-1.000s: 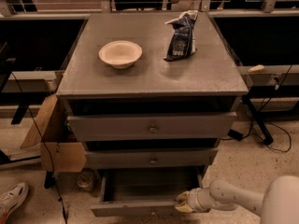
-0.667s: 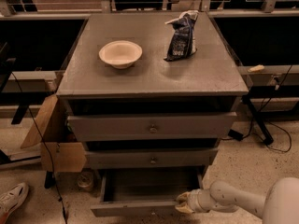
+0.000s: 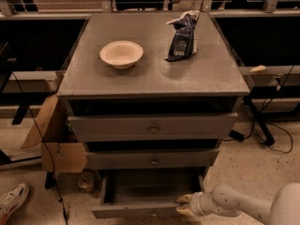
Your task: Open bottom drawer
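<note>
A: Open with the largest item.

B: Log the cabinet (image 3: 154,78) at centre, grey, with three drawers stacked down the near face. Judge it the fixed body against which any pull works.

A: Move to the drawers.

B: Log the top drawer (image 3: 152,125) and middle drawer (image 3: 152,159) as partly open. Find the bottom drawer (image 3: 150,189) lowest, next to the floor, standing well out toward the near side with a plain grey inside showing. Rate the task as largely done, perhaps short of full travel.

A: Account for the arm.

B: Note the arm (image 3: 239,203) low at the near right, set at floor level to match the drawer's height. Place the gripper (image 3: 186,204) at the right end of the bottom drawer's front, touching it or just beside. Fingers partly open. Judge the position, away from the front's centre, as a pull taken from the front's edge.

A: Finish with loose items.

B: List a cardboard box (image 3: 58,146) at the cabinet's left. Then list a dark snack bag (image 3: 182,36) and a pale bowl (image 3: 121,54) on top, well apart from the work. No bearing on the pull.
</note>
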Controlling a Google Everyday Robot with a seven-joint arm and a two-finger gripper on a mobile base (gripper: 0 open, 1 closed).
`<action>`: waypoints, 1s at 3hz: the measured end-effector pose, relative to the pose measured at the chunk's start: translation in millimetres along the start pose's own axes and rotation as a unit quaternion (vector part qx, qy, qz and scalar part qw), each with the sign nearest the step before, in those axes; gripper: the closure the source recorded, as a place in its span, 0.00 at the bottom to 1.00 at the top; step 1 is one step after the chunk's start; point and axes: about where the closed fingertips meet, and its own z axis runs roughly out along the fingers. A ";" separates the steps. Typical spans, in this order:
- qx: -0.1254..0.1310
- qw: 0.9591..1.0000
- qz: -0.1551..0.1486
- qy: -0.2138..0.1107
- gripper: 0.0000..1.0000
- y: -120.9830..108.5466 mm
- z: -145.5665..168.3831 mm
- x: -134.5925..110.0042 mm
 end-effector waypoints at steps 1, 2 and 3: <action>0.001 1.000 -0.001 -0.001 0.35 4.8 -2.1 2.4; 0.002 1.000 -0.004 -0.001 0.12 9.0 -3.7 2.5; 0.005 1.000 -0.013 -0.001 0.00 16.8 -6.4 -0.3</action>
